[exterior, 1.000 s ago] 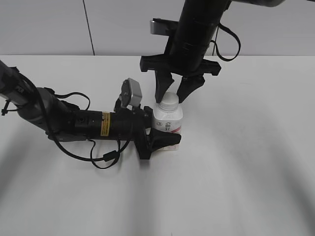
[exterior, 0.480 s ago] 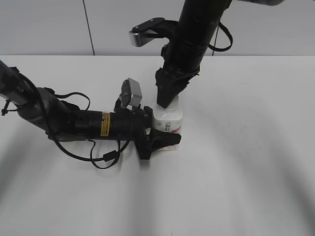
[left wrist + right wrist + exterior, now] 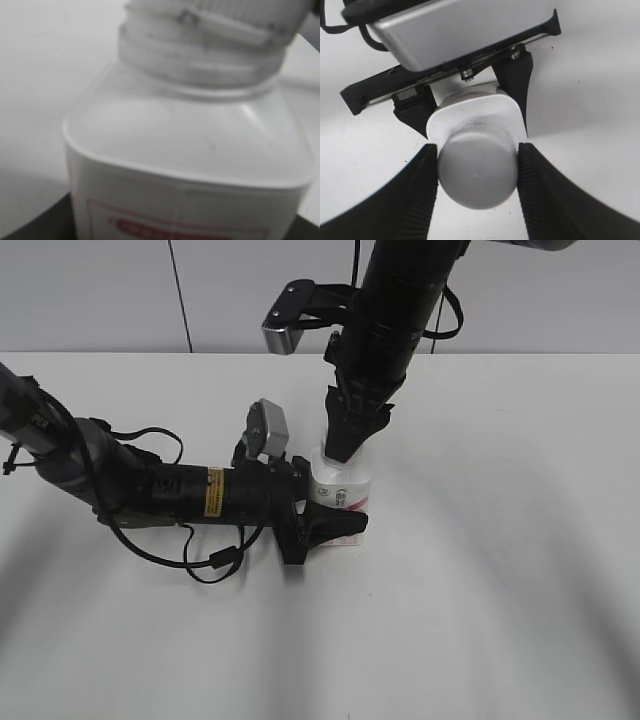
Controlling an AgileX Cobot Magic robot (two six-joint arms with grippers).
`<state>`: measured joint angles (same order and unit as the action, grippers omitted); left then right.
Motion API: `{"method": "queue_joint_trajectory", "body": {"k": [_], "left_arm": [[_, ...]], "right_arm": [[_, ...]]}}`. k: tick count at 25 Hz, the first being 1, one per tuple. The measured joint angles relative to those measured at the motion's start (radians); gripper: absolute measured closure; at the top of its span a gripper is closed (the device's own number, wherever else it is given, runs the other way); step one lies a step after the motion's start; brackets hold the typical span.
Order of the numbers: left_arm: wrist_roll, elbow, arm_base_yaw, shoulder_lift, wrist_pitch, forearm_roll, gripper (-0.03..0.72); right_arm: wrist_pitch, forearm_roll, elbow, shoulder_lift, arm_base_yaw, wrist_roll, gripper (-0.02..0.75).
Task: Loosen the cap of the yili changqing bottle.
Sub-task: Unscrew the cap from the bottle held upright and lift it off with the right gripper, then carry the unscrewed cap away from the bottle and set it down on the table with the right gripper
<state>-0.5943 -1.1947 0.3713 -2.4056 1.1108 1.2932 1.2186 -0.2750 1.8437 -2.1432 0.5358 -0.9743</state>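
A plain white surface (image 3: pixel 480 620) fills most of the exterior view, with a pale grey wall panel (image 3: pixel 90 295) across the top of the frame. From the left edge a black arm lies low along the surface, its yellow label band (image 3: pixel 214 492) near mid-frame. The left gripper (image 3: pixel 335 523) at its end clamps the lower body of the small squarish white plastic bottle with the pink-red label (image 3: pixel 342 490), which stands upright just right of centre. Its black fingers (image 3: pixel 330 525) are spread to the bottle's width and pressed against its sides. The left wrist view shows the bottle's rounded shoulder and wide neck close up and blurred, with a strip of red label at the bottom of the frame.

A second black arm comes down from the top centre of the exterior view, and the right gripper (image 3: pixel 350 448) sits directly on the bottle's top. In the right wrist view the small round white plastic screw cap (image 3: pixel 477 167) lies at mid-frame, with the ribbed black fingers (image 3: pixel 422 185) touching its left and right sides, closed onto it about halfway.
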Motion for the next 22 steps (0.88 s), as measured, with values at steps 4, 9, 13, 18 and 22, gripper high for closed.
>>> {"method": "queue_joint_trajectory", "body": {"k": [4, 9, 13, 18, 22], "left_arm": [[0.0, 0.0, 0.0, 0.0, 0.0, 0.001, 0.267], [-0.001, 0.0, 0.0, 0.0, 0.0, 0.002, 0.267], [-0.001, 0.0, 0.0, 0.0, 0.0, 0.003, 0.267], [-0.001, 0.0, 0.0, 0.0, 0.0, 0.003, 0.267], [-0.001, 0.0, 0.0, 0.0, 0.0, 0.003, 0.267]], "right_arm": [[0.0, 0.0, 0.0, 0.003, 0.0, -0.006, 0.351], [0.002, 0.01, -0.002, 0.033, 0.0, -0.003, 0.351], [0.002, 0.019, -0.002, 0.071, 0.0, 0.016, 0.351], [0.002, 0.084, -0.002, 0.113, -0.003, 0.179, 0.352], [0.002, 0.149, -0.003, 0.116, -0.042, 0.378, 0.353]]}}
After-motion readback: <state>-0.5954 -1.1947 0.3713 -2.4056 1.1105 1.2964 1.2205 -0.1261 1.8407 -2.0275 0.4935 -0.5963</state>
